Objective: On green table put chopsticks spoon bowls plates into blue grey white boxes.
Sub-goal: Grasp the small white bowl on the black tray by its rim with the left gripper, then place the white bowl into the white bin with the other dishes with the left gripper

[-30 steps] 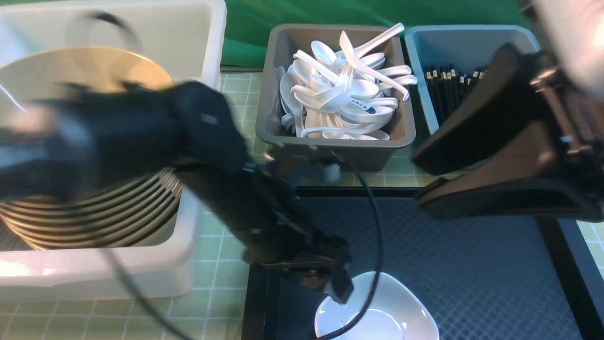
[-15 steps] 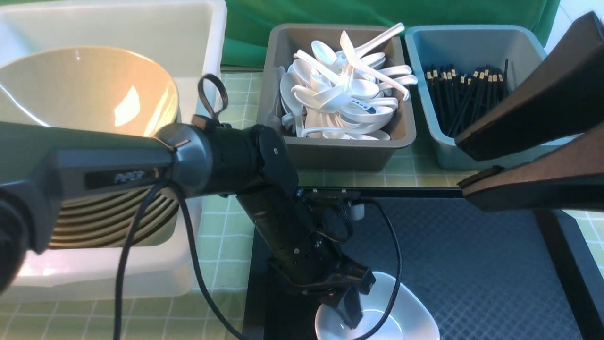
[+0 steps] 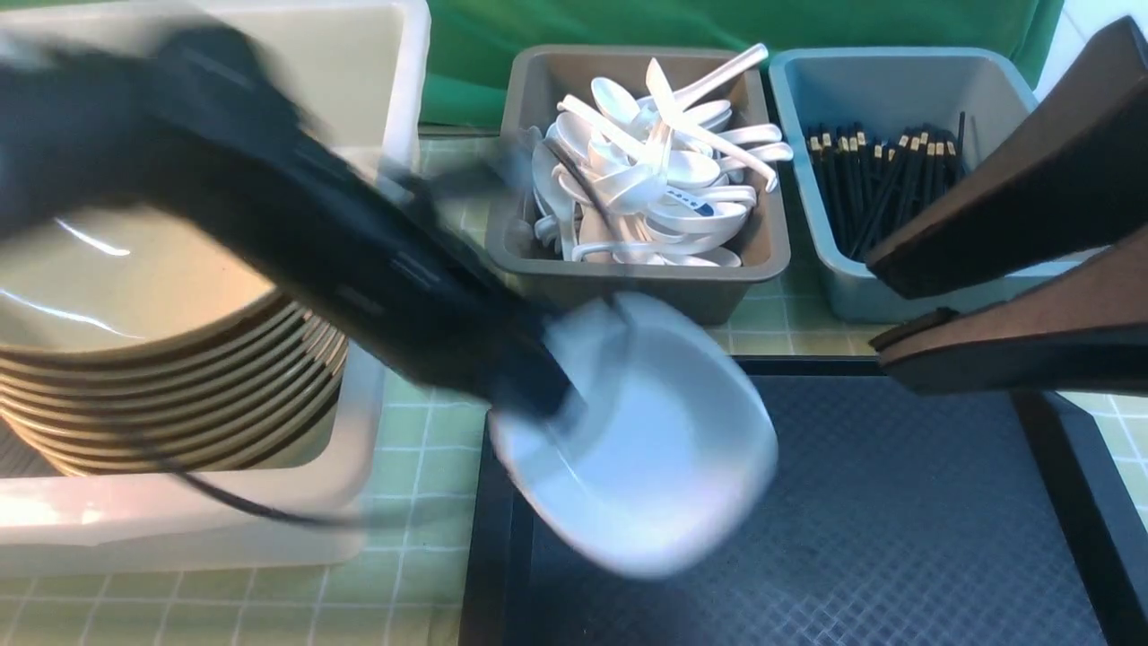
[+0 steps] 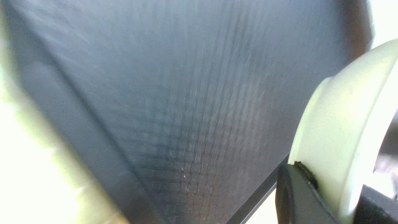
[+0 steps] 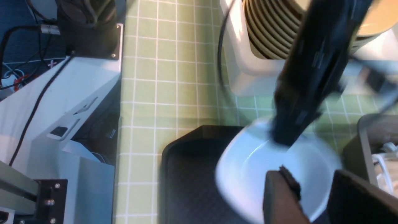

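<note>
Front view: your left gripper point(image 3: 538, 388) is clamped on the rim of a white bowl point(image 3: 655, 440); the bowl is blurred and seems to hang clear above the left part of the black mat point(image 3: 897, 520), just beside the white box point(image 3: 395, 117) that holds a stack of beige bowls point(image 3: 179, 404). Your right gripper point(image 3: 874, 305) waits at the right edge, jaws apart, nothing between them.

Expect the bowl to be rigid, smooth and fairly light; the glossy wall looks slippery, and it would likely chip if knocked against the box wall; a pinch at one point of the rim lets it swing, so take hold deep over the rim and set it down gently.

Left wrist view alone gives the grip up close: a dark finger point(image 4: 292, 193) pressed against the bowl's pale wall; the front view's blur hides this. Right wrist view shows the bowl's hollow from the other side and the right arm's own fingers point(image 5: 279, 199) standing apart. Only the front view shows the blue box point(image 3: 839, 287) of chopsticks point(image 3: 883, 179).
</note>
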Motion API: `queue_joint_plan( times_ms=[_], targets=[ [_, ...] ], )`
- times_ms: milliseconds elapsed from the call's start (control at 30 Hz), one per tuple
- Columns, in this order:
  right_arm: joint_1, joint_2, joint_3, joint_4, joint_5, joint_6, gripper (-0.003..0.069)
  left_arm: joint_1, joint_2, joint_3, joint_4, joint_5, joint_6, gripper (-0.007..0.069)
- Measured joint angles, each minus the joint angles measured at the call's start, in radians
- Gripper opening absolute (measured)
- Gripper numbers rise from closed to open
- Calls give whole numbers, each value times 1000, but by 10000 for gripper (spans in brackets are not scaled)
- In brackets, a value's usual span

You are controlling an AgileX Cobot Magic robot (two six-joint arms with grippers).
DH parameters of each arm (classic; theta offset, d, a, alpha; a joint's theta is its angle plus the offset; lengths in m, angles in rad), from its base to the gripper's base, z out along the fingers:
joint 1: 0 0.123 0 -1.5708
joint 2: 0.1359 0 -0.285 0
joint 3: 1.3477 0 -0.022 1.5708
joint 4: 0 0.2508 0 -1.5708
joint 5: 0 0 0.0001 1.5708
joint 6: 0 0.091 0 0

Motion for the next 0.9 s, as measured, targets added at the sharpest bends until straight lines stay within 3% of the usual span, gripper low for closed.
queue_joint_plan(
  times_ms=[33, 167, 200, 267, 300, 400, 467, 700, 767, 900],
  targets=[
    [0, 4, 0, 13, -13, -16, 235, 38, -40, -2, -2, 6, -9, 15],
    [0, 66, -23, 97, -101, -107, 235, 342, -273, -5, -28, -8, -80, 15],
    [1, 124, -61, 111, -131, -126, 235, 488, -344, -5, -40, -39, -137, 15],
    [1, 160, -90, 112, -143, -133, 235, 599, -391, -5, -42, -57, -169, 15],
    [1, 227, -149, 116, -158, -136, 235, 748, -445, -5, -33, -80, -220, 15],
    [1, 314, -235, 136, -169, -136, 235, 955, -512, -5, 45, -94, -308, 15],
    [1, 362, -286, 177, -176, -135, 235, 1009, -538, -5, 150, -100, -390, 15],
    [5, 415, -329, 323, -170, -143, 235, 1023, -488, -5, 478, -142, -645, 15],
    [16, 419, -330, 329, -157, -150, 235, 1024, -445, -5, 528, -150, -668, 15],
    [43, 425, -311, 329, -160, -155, 235, 1024, -362, -5, 509, -156, -634, 15]
  ],
)
